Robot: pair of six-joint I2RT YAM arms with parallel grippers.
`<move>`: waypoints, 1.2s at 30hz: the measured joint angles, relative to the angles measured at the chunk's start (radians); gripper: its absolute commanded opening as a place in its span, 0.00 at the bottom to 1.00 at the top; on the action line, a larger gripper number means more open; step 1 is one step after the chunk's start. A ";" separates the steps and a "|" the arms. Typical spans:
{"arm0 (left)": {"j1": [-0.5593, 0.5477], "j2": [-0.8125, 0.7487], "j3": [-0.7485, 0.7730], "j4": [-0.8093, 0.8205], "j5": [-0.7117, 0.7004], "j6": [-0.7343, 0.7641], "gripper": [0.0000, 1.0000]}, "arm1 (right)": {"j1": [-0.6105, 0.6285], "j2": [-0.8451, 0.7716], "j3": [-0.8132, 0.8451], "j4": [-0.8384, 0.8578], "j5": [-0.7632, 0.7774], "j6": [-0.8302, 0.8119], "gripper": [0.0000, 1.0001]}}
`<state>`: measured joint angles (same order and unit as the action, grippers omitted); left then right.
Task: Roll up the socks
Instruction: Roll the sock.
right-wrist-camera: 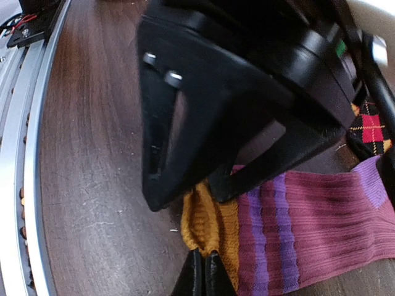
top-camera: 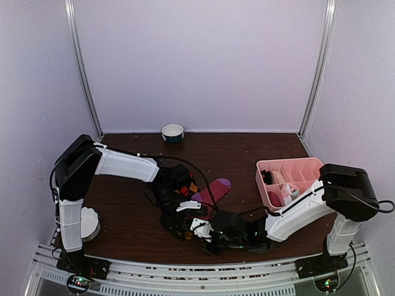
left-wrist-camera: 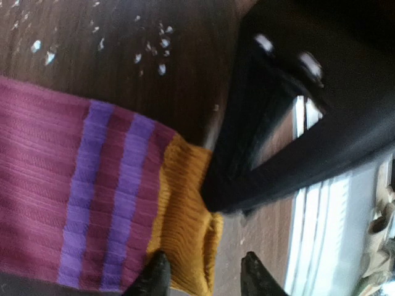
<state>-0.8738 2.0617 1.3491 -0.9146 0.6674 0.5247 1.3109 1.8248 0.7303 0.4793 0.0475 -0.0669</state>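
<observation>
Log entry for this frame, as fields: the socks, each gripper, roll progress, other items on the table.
purple striped sock: lying flat on the table, orange end toward the near edge
argyle sock: beside it, partly hidden by the left arm
left gripper: open, fingers either side of the orange end
right gripper: shut, pinching the bunched orange end
roll progress: no turn visible yet
pink tray: right side, divided into compartments
bowl: far edge

Dark wood table (top-camera: 247,151), socks (top-camera: 216,187), bowl (top-camera: 173,132), pink tray (top-camera: 287,161)
</observation>
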 measured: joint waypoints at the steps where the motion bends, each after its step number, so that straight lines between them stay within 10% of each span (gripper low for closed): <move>1: 0.001 -0.023 -0.021 0.016 -0.013 -0.006 0.48 | -0.016 0.000 0.003 -0.004 -0.031 0.024 0.00; 3: 0.008 -0.083 -0.073 0.066 -0.051 -0.014 0.65 | -0.054 0.000 0.006 -0.012 -0.096 0.075 0.00; 7: 0.039 -0.226 -0.177 0.171 -0.131 -0.032 0.67 | -0.130 0.000 0.010 -0.028 -0.236 0.165 0.00; 36: -0.139 -0.383 -0.307 0.359 -0.304 0.296 0.44 | -0.349 0.119 0.198 -0.253 -0.665 0.697 0.00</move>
<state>-1.0130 1.6783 1.0416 -0.5552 0.3637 0.8211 0.9619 1.9438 0.9279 0.2268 -0.6174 0.6296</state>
